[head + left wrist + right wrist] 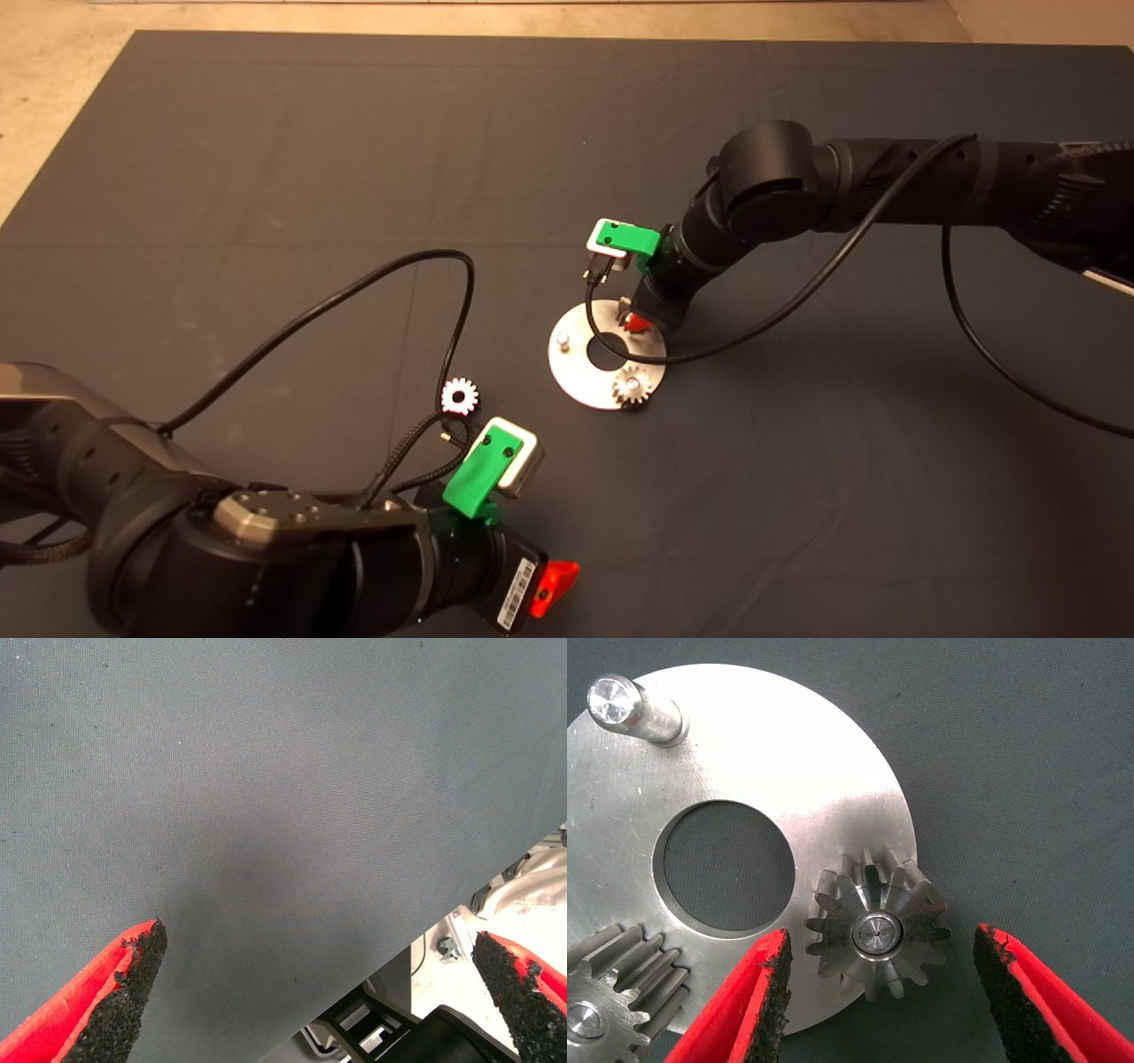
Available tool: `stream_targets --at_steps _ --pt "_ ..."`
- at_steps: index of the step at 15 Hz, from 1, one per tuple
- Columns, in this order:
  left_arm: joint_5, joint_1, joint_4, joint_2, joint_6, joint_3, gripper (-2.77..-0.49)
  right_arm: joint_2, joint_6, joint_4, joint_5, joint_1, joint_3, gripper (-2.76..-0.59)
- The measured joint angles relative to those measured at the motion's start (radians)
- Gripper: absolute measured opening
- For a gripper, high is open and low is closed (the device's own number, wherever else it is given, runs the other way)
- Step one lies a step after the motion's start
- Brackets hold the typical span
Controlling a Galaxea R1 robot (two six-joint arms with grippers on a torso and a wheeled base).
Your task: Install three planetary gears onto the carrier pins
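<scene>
1. Gripper on my left arm (pixel 554 585) sits low at the near edge of the mat (pixel 266 177), released, fingers wide apart with nothing between them; its wrist view shows only bare mat and the bench edge. I leave it parked.
2. Loose gear (pixel 460 395) lies flat on the mat just beyond that arm, well apart from the disc (pixel 576 372). This is the third one, not yet installed.
3. Bare pin (pixel 563 338) stands on the left part of the disc; in the right wrist view it is the empty stud (pixel 633 709) across the centre hole. That is where the loose gear must go.
4. Seated gear (pixel 633 386) sits on its pin at the near rim of the disc, seen partly in the right wrist view (pixel 611 1010).
5. Right gripper (pixel 877 1010) hovers over the far side of the disc, released, fingers straddling a second gear (pixel 877 930) without touching it. The pin tip shows through its bore and it looks fully down, teeth overhanging the rim.
6. To finish this step well, I judge I should lift straight up, keeping both pads clear of the teeth so the gear is not dragged off its pin or the disc shifted.
</scene>
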Motion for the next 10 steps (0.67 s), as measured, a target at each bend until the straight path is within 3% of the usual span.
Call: stream_targets --at_steps 8,10 --pt "0.000 0.000 0.000 0.000 0.000 0.000 -0.77 0.000 0.000 0.000 0.011 -0.001 0.000 -1.33" --pt "0.000 0.000 0.001 0.000 0.000 0.000 -0.77 -0.004 0.000 0.000 0.023 -0.001 0.000 -1.29"
